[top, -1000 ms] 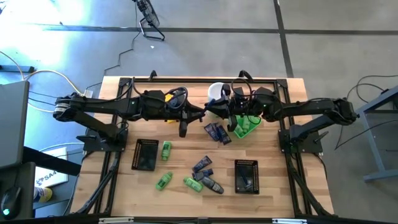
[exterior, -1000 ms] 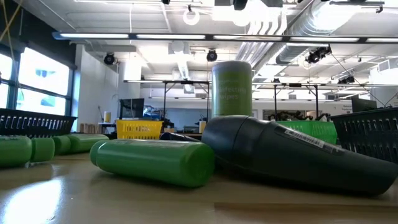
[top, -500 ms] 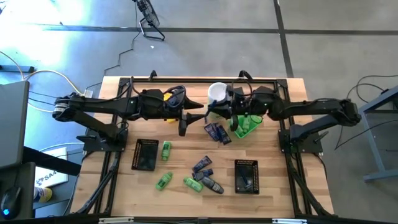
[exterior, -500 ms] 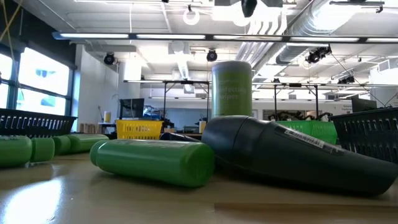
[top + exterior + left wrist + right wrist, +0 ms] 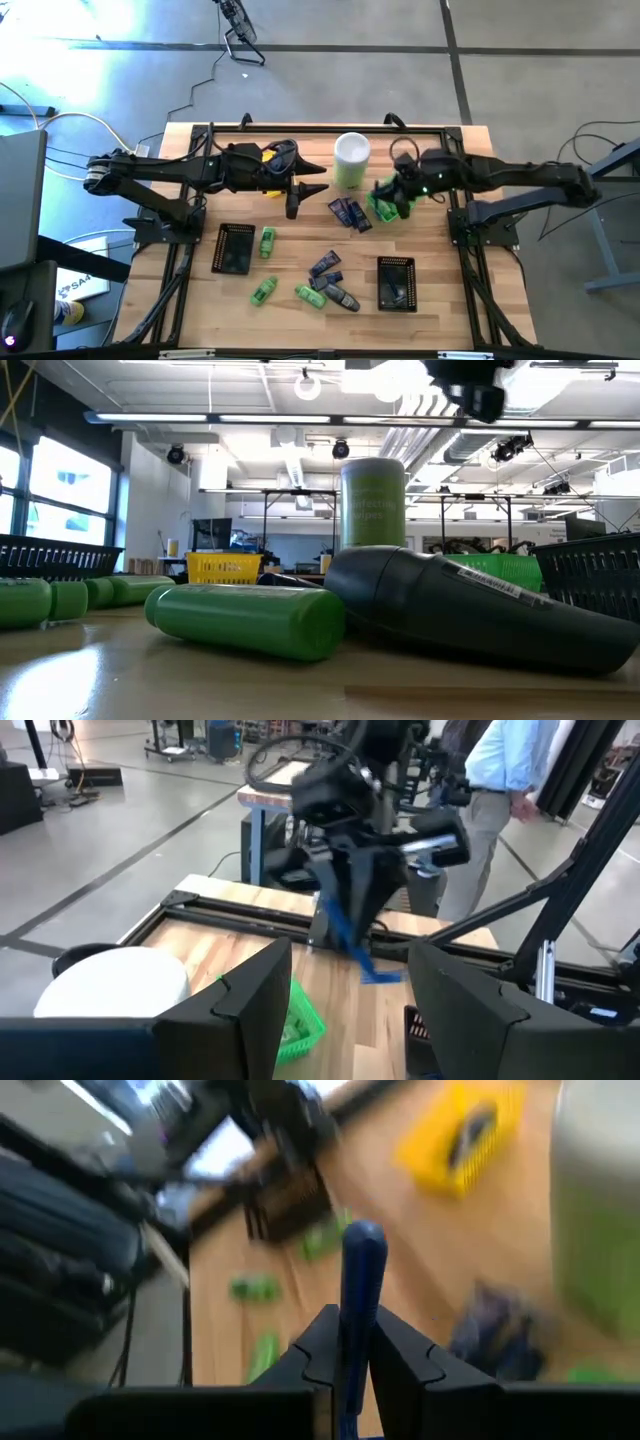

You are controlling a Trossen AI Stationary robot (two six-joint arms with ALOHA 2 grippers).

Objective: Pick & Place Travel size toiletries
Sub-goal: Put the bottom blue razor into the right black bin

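My right gripper (image 5: 384, 190) hovers over the green mesh tray (image 5: 398, 206) and is shut on a thin blue-purple razor (image 5: 362, 1270). The left wrist view also shows that razor (image 5: 352, 935). My left gripper (image 5: 305, 188) waits open near the table's middle, left of the tall canister (image 5: 352, 152). Navy packets (image 5: 350, 213) lie flat between the two grippers. More navy packets (image 5: 325, 266), green bottles (image 5: 267, 241) (image 5: 264, 290) (image 5: 310, 296) and a dark grey oval piece (image 5: 344, 299) lie toward the near edge. The low view shows a green bottle (image 5: 250, 618) and the grey piece (image 5: 470, 605) close up. My right gripper pinches the razor's handle (image 5: 358, 1315) between its two fingers, which slant downward. The razor's free end (image 5: 372, 972) hangs tilted below the fingers, lifted clear of the table.
Two black mesh trays (image 5: 235, 248) (image 5: 397, 283) sit toward the near edge. A yellow tray (image 5: 270, 160) lies partly under my left arm. A person stands beyond the table's right side (image 5: 500, 780). Bare wood shows near the table's left and right edges.
My right gripper, holding the razor, has moved from beside the canister toward the table's right edge and now hangs over the green tray. The canister's white lid is uncovered in the high view.
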